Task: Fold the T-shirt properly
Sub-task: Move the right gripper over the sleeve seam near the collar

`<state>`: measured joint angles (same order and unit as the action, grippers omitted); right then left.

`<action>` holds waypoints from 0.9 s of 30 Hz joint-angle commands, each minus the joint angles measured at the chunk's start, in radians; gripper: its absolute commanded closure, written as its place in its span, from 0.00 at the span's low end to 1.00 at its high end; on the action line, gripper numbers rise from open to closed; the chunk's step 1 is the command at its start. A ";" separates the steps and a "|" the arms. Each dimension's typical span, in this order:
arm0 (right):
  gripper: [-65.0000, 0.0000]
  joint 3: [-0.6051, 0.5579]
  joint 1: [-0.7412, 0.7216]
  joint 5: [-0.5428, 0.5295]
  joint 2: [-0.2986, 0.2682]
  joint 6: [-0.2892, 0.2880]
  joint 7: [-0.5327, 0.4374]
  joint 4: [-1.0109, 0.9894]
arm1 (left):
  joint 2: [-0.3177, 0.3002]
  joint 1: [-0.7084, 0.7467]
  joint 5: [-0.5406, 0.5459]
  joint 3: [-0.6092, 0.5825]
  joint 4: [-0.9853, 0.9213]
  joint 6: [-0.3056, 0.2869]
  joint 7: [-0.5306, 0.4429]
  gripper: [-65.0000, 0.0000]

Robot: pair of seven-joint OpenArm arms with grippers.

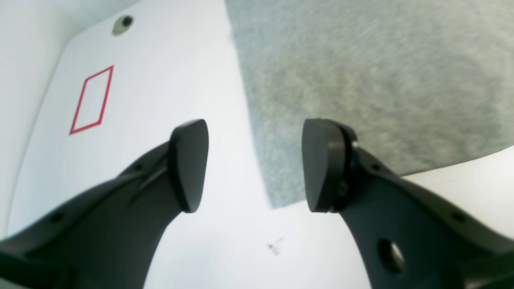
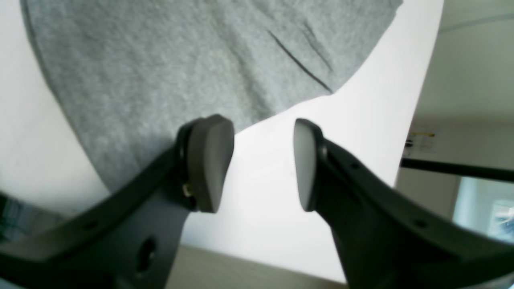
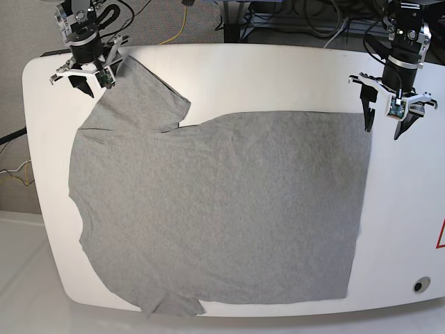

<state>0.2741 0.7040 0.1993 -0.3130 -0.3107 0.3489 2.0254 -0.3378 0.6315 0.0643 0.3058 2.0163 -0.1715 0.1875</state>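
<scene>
The heather-grey T-shirt (image 3: 222,209) lies spread flat on the white table (image 3: 278,76), sleeves toward the base view's left and hem toward its right. My left gripper (image 3: 384,126) hangs open over the hem's far corner. In the left wrist view its jaws (image 1: 255,164) straddle the cloth's corner edge, with the T-shirt (image 1: 361,80) under the right finger and nothing between the fingers. My right gripper (image 3: 89,83) stands open at the far sleeve's tip. In the right wrist view the right gripper (image 2: 263,164) has one finger over the T-shirt (image 2: 180,60) and the other over bare table (image 2: 341,120).
A red outlined rectangle (image 1: 91,100) and a screw hole (image 1: 122,24) mark the table near its rounded corner. The table's edge runs close behind both grippers. Cables (image 3: 174,21) lie on the floor beyond the far edge.
</scene>
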 commanded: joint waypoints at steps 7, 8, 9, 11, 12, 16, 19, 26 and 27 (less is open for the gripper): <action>0.57 -0.013 -0.028 -0.135 -0.013 -0.005 -0.024 0.015 | -0.009 0.009 0.000 0.001 0.007 0.008 -0.028 0.46; 0.56 -0.028 -0.039 -0.113 -0.016 -0.013 -0.006 0.013 | -0.006 0.007 0.003 0.003 0.010 0.007 -0.025 0.46; 0.55 -0.044 -0.050 -0.091 -0.019 -0.020 0.013 0.010 | -0.003 0.006 0.006 0.004 0.013 0.006 -0.022 0.46; 0.55 -0.071 -0.065 -0.064 -0.025 -0.028 0.029 0.005 | -0.003 0.007 0.007 0.003 0.013 0.006 -0.021 0.46; 0.55 -0.085 -0.073 -0.054 -0.029 -0.032 0.038 0.003 | -0.003 0.008 0.007 0.003 0.014 0.006 -0.020 0.46; 0.54 -0.131 -0.098 -0.032 -0.050 -0.039 0.063 -0.002 | -0.001 0.009 0.008 0.003 0.015 0.006 -0.016 0.46; 0.55 -0.173 -0.106 -0.010 -0.071 -0.030 0.067 0.002 | 0.009 0.023 0.012 0.012 0.035 -0.008 -0.002 0.46; 0.55 -0.186 -0.103 -0.011 -0.076 -0.026 0.055 0.006 | 0.020 0.027 0.019 0.030 0.033 -0.017 0.003 0.46; 0.55 -0.186 -0.102 -0.011 -0.074 -0.026 0.054 0.006 | 0.020 0.026 0.018 0.031 0.033 -0.017 0.004 0.46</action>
<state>0.0834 0.5991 0.1875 -0.3771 -0.3443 0.4236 2.0109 -0.3058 0.6567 0.0765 0.3229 2.0315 -0.1963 0.2173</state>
